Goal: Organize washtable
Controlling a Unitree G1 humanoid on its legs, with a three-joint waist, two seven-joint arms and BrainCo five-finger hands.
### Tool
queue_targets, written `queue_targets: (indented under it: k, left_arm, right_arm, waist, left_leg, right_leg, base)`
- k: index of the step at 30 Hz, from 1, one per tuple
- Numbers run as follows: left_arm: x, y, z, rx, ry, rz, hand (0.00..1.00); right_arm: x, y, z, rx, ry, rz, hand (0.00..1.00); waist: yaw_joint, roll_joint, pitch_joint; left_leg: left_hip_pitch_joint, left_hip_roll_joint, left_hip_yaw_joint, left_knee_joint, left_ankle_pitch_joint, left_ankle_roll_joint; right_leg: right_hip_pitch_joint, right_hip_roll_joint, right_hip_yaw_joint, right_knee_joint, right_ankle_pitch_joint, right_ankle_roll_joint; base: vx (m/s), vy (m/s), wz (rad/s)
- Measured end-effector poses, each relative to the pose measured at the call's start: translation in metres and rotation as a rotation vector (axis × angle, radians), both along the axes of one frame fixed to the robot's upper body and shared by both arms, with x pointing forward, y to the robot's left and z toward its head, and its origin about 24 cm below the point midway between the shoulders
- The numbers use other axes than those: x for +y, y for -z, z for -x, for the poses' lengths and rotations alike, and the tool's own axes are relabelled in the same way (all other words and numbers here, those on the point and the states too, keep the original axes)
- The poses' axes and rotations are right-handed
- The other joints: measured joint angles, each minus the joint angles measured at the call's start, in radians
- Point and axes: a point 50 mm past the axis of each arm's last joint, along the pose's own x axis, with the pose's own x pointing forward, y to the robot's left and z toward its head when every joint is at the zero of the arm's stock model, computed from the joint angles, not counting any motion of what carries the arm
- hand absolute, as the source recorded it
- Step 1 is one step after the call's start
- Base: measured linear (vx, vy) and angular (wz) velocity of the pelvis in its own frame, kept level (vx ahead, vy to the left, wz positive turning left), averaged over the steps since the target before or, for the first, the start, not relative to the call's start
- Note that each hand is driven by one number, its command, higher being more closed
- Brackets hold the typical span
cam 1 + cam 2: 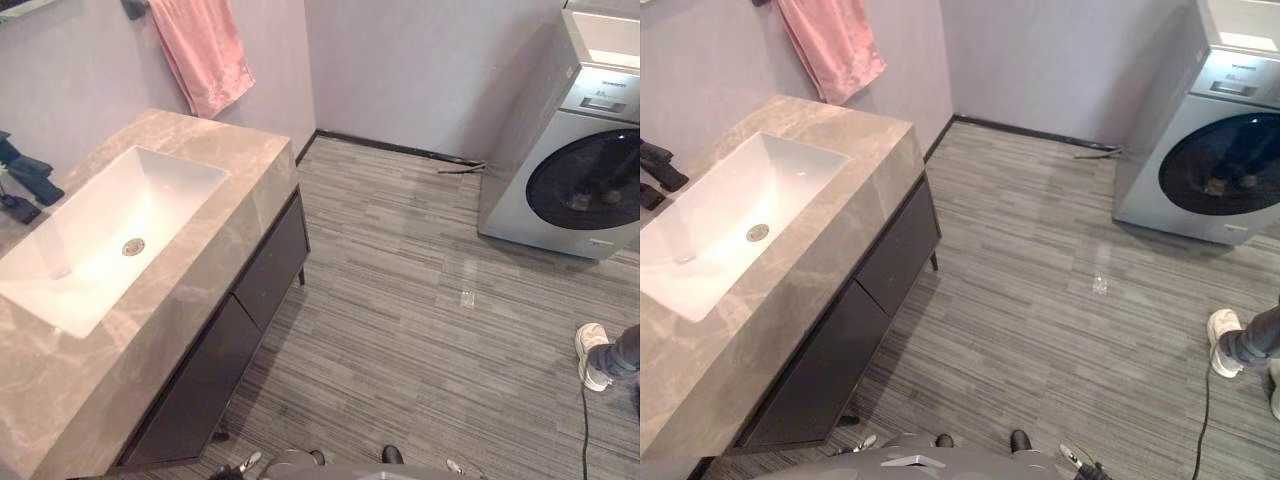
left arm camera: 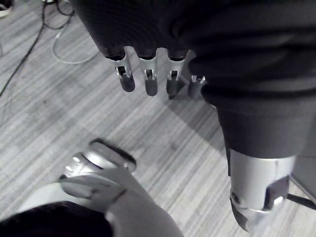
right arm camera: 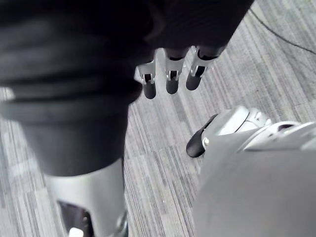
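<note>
Beyond washtable [image 1: 250, 185], pink towel [image 1: 203, 50], washing machine [image 1: 560, 170]

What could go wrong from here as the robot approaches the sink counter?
1. The counter is off to the robot's left, and the left hand and right hand hang open over the floor; stepping closer, it might bump the dark cabinet.
2. A person's shoe stands on the floor to the right; a wide turn could come close to it.

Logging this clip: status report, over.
Left hand open, right hand open, both hanging empty. Washtable untouched, left of view. Person's shoe far right, not obstructing.
</note>
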Motion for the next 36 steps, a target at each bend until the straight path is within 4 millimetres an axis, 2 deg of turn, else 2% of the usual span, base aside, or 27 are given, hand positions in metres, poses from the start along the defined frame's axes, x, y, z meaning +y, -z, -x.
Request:
queue_targets:
  k: [3,5,6,7,8,9,10,12,16,19,21,27,28,33,36]
  left_arm:
    - [0.000,-0.001,-0.008,-0.018,0.030,-0.004,0.00]
    - [0.001,-0.002,-0.010,-0.021,0.026,-0.003,0.00]
    - [0.001,-0.001,-0.009,-0.020,0.021,0.001,0.00]
    - [0.002,-0.002,-0.009,-0.023,0.014,0.003,0.00]
    - [0.002,-0.001,-0.008,-0.020,0.017,0.001,0.00]
    - [-0.004,-0.001,-0.008,-0.022,0.022,0.015,0.00]
    - [-0.005,-0.001,-0.013,-0.031,0.033,0.017,0.00]
    - [-0.003,-0.003,-0.017,-0.045,0.050,0.006,0.00]
    - [0.000,0.001,-0.005,0.009,0.030,0.013,0.00]
    - [0.006,0.001,0.008,0.042,0.023,-0.001,0.00]
    - [0.008,0.001,0.014,0.057,0.018,-0.008,0.00]
    - [0.007,0.003,0.021,0.089,0.015,-0.001,0.00]
    - [0.013,0.002,0.021,0.089,0.011,-0.018,0.00]
    - [0.013,0.002,0.021,0.089,0.011,-0.018,0.00]
    - [0.013,0.002,0.022,0.093,0.012,-0.016,0.00]
  right_arm:
    - [0.002,-0.002,-0.019,-0.047,-0.049,-0.002,0.00]
    - [0.008,-0.003,-0.034,-0.071,-0.107,-0.009,0.00]
    - [0.015,-0.004,-0.043,-0.083,-0.162,-0.015,0.00]
    - [0.023,-0.004,-0.052,-0.097,-0.207,-0.026,0.00]
    - [0.024,-0.004,-0.052,-0.098,-0.222,-0.026,0.00]
    - [0.021,-0.005,-0.051,-0.101,-0.227,-0.018,0.00]
    - [0.024,-0.005,-0.053,-0.113,-0.234,-0.023,0.00]
    - [0.022,-0.005,-0.053,-0.112,-0.225,-0.022,0.00]
    - [0.019,-0.001,-0.031,-0.071,-0.137,-0.033,0.00]
    - [0.022,0.003,-0.014,-0.022,-0.078,-0.059,0.00]
    - [0.021,0.004,-0.010,-0.014,-0.053,-0.063,0.00]
    - [0.018,0.004,-0.006,-0.013,-0.011,-0.058,0.00]
    - [0.024,0.005,-0.011,0.002,-0.020,-0.065,0.00]
    - [0.024,0.005,-0.011,0.002,-0.020,-0.065,0.00]
    - [0.022,0.005,-0.009,0.003,0.000,-0.065,0.00]
  waist:
    - [0.002,0.000,-0.003]
    - [0.012,-0.002,0.000]
    - [0.035,-0.004,0.005]
    - [0.051,-0.010,0.015]
    - [0.057,-0.008,0.014]
    - [0.052,0.027,0.006]
    - [0.038,0.008,0.004]
    - [0.026,0.006,0.012]
    - [0.024,-0.016,0.018]
    - [0.024,-0.044,-0.002]
    - [0.024,-0.052,-0.014]
    - [0.005,-0.040,-0.029]
    - [-0.032,-0.072,-0.039]
    - [-0.035,-0.072,-0.039]
    - [-0.047,-0.072,-0.039]
  left_leg:
    - [0.012,0.004,0.007,-0.009,-0.002,0.003]
    - [0.016,0.023,0.073,0.014,-0.002,0.003]
    - [0.005,0.033,0.121,0.093,-0.001,0.003]
    - [-0.031,0.025,0.118,0.191,-0.030,0.009]
    - [-0.024,0.023,0.099,0.153,-0.041,0.017]
    - [-0.009,0.033,0.038,0.098,-0.015,0.026]
    - [0.004,0.011,0.034,0.075,-0.024,0.037]
    - [0.002,-0.005,0.026,0.080,-0.028,0.041]
    - [0.014,-0.003,-0.021,0.075,-0.032,0.032]
    - [0.014,0.001,-0.048,0.031,-0.012,0.011]
    - [0.017,0.002,-0.052,0.001,-0.001,0.006]
    - [0.049,0.004,-0.053,-0.043,0.016,0.000]
    - [0.079,-0.013,-0.039,-0.098,0.045,0.005]
    - [0.081,-0.013,-0.037,-0.098,0.045,0.005]
    - [0.089,-0.013,-0.026,-0.103,0.045,0.005]
  right_leg:
    - [-0.035,0.013,-0.013,0.025,0.000,0.000]
    - [-0.074,0.037,-0.107,0.061,0.031,-0.013]
    - [-0.067,0.040,-0.207,0.061,0.082,-0.038]
    - [-0.056,0.034,-0.276,0.069,0.109,-0.052]
    - [-0.051,0.035,-0.294,0.071,0.109,-0.053]
    - [-0.051,0.039,-0.325,0.084,0.070,-0.066]
    - [-0.062,0.008,-0.372,0.113,0.005,-0.068]
    - [-0.073,-0.008,-0.393,0.128,-0.009,-0.058]
    - [-0.023,-0.007,-0.446,0.070,-0.001,-0.047]
    - [0.023,0.002,-0.478,-0.031,0.041,-0.050]
    - [0.044,0.006,-0.483,-0.086,0.069,-0.051]
    - [0.060,0.009,-0.485,-0.113,0.088,-0.059]
    - [0.056,-0.012,-0.474,-0.120,0.101,-0.041]
    - [0.056,-0.012,-0.473,-0.120,0.101,-0.041]
    - [0.059,-0.012,-0.466,-0.118,0.101,-0.041]
  base:
    - [0.12,-0.056,-0.62]
    - [0.07,-0.026,-1.37]
    - [-0.04,-0.101,-1.76]
    - [-0.07,-0.143,-1.73]
    - [-0.05,-0.139,-1.32]
    - [0.00,-0.024,-0.74]
    - [0.01,0.022,-0.36]
    - [0.02,0.046,0.12]
    - [-0.03,-0.008,0.34]
    - [-0.03,-0.045,0.31]
    - [0.00,-0.040,0.09]
    - [0.04,-0.018,0.01]
    - [0.00,0.000,0.00]
    - [0.00,0.001,-0.01]
    - [0.01,0.005,-0.08]
